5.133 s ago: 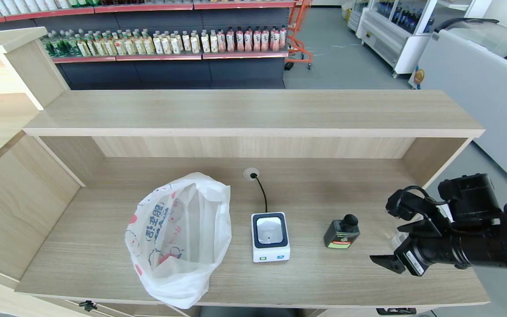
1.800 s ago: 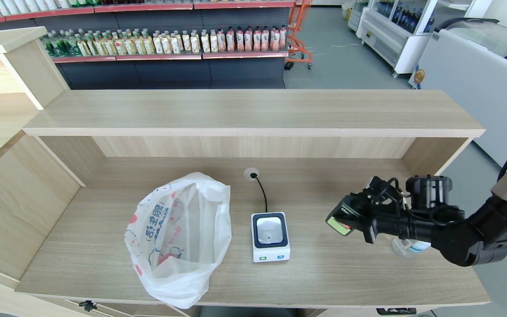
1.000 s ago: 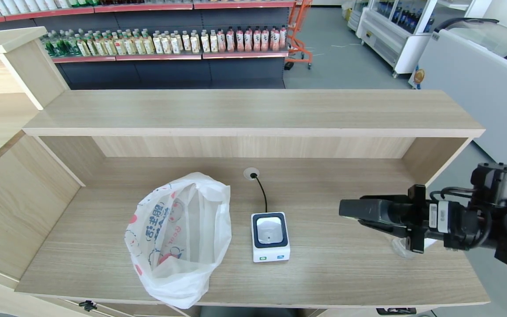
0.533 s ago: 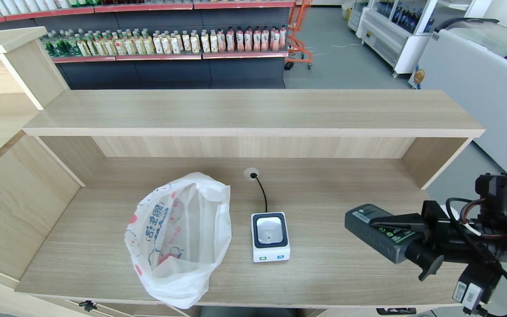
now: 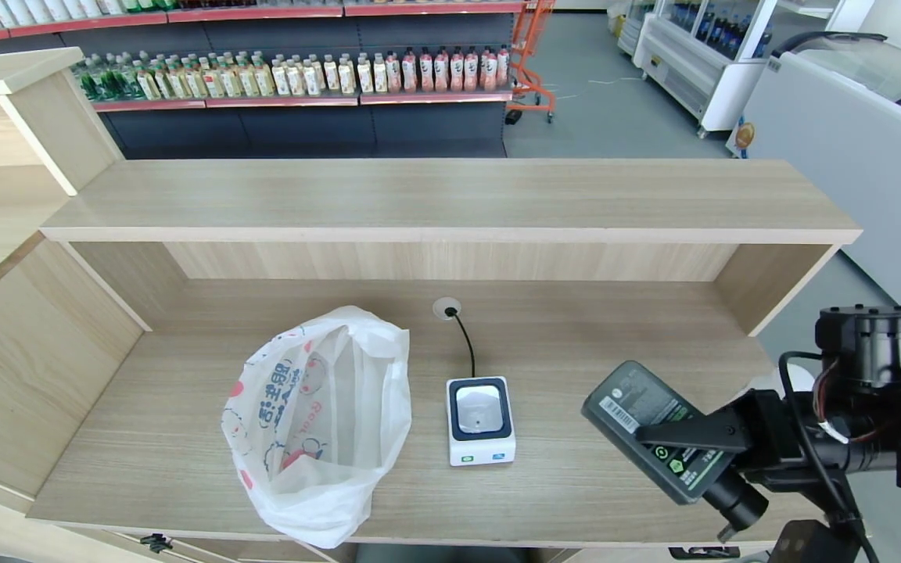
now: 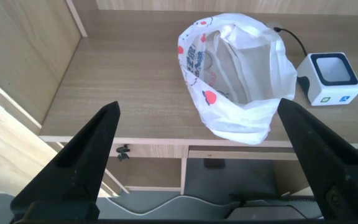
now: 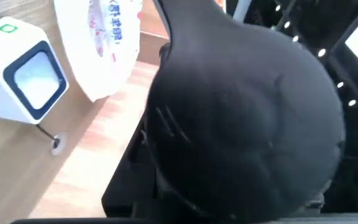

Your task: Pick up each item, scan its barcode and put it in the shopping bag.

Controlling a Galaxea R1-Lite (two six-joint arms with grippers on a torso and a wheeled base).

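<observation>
The right gripper [image 5: 673, 438] is clamped on a dark bottle [image 5: 638, 414], held tilted over the counter [image 5: 560, 493] at 4 o'clock from the white scanner [image 5: 480, 418]. Its barcode label [image 5: 620, 404] faces up and its black cap [image 5: 736, 507] points toward 5 o'clock. The open shopping bag [image 5: 317, 422] stands near the scanner, at its 9 o'clock. The left gripper [image 6: 197, 109] faces the bag from the counter's near side, its fingers [image 6: 86, 165] spread wide with nothing held.
</observation>
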